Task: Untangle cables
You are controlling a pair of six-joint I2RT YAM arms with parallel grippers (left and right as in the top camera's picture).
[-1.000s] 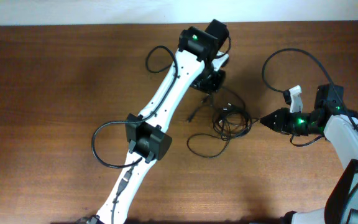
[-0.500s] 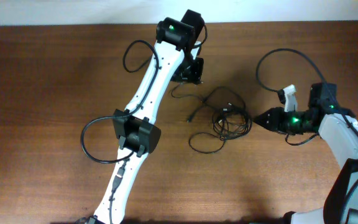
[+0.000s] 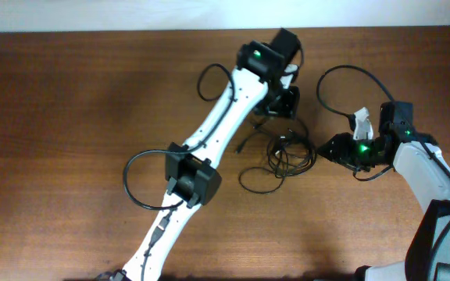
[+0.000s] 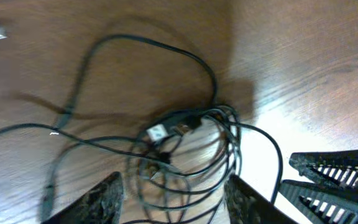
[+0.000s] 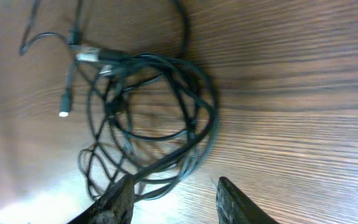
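Observation:
The cables (image 3: 291,151) lie as a small knotted black bundle on the wooden table (image 3: 69,117), right of centre, with a loose loop (image 3: 258,178) trailing to the left. In the left wrist view the bundle (image 4: 191,146) shows a silver plug (image 4: 157,132). My left gripper (image 4: 176,205) is open above it, and strands show between its fingers (image 4: 107,199). In the overhead view the left gripper (image 3: 282,108) hangs just behind the bundle. My right gripper (image 3: 332,148) is open at the bundle's right edge. In the right wrist view the coils (image 5: 148,112) reach its left finger (image 5: 114,205), with bare wood between the jaws.
The arms' own thick black cables arc over the table at the back (image 3: 209,78), at the right (image 3: 342,82) and beside the left arm's elbow (image 3: 139,183). A white piece (image 3: 363,121) sticks out of the right arm. A white wall (image 3: 131,14) borders the table's far edge.
Both grippers have opened. The left arm swung left, drawing a strand out, then came back right over the bundle. The right gripper has barely moved, still beside the bundle.

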